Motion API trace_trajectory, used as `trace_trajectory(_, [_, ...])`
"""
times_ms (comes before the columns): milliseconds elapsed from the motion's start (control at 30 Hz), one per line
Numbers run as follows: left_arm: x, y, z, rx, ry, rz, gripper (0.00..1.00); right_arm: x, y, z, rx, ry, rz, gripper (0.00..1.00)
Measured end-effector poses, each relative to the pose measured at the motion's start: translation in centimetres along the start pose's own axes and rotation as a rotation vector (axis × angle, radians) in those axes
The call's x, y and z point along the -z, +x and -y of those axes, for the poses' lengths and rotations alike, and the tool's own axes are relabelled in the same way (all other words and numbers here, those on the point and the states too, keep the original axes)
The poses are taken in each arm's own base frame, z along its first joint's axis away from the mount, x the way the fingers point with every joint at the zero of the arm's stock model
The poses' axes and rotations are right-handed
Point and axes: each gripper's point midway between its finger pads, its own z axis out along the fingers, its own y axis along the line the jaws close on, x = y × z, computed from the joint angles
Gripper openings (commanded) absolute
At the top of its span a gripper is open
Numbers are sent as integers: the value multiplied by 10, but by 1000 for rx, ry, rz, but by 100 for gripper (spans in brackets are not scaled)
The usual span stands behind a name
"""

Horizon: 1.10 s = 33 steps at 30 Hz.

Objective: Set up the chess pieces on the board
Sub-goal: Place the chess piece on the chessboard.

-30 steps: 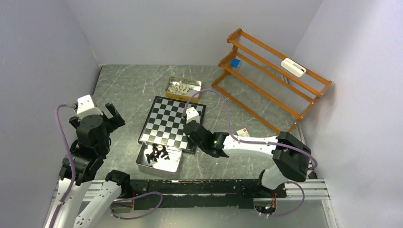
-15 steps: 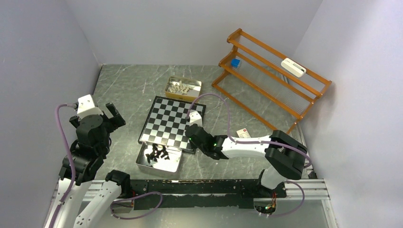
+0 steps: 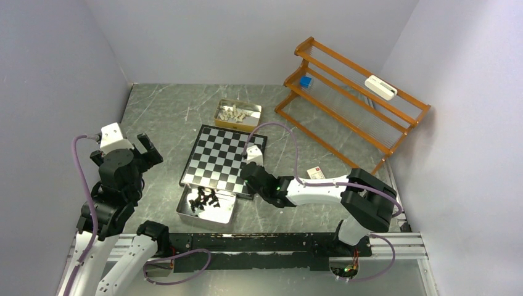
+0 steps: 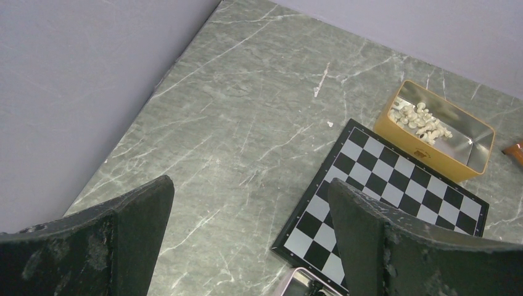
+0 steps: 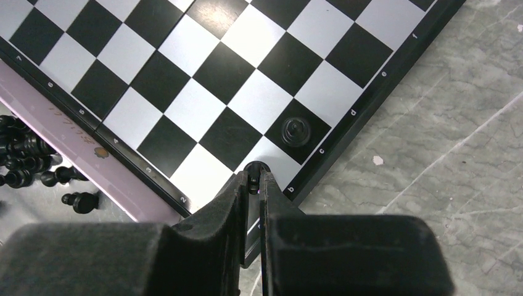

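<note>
The chequered board (image 3: 223,159) lies mid-table; it also shows in the right wrist view (image 5: 203,80) and the left wrist view (image 4: 395,179). My right gripper (image 5: 253,179) is shut on a black chess piece (image 5: 255,168), held over the light square next to the board's near right corner square. One black piece (image 5: 297,129) stands on a dark square beside it. Several black pieces (image 3: 203,198) lie in the silver tray (image 3: 185,213). Cream-white pieces (image 3: 235,113) fill the yellow tin (image 3: 254,121). My left gripper (image 3: 143,149) is open and empty, raised left of the board.
An orange wire rack (image 3: 351,105) stands at the back right, holding a blue block (image 3: 305,81) and a white device (image 3: 380,87). A small white card (image 3: 316,172) lies right of the board. Grey walls close in left, back and right.
My right gripper has moved down with the black piece, closer to the board's near right corner. The left arm has not moved.
</note>
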Motion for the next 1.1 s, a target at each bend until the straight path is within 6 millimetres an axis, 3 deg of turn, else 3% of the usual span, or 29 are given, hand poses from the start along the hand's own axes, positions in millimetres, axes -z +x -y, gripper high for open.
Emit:
trace_trajectory(467, [0,0,0,0,-1,0,100,-2,10,4,-6,10,-19,10])
trace_trajectory(1100, [0,0,0,0,0,0,100,-3,9,3,-14,14,-10,11])
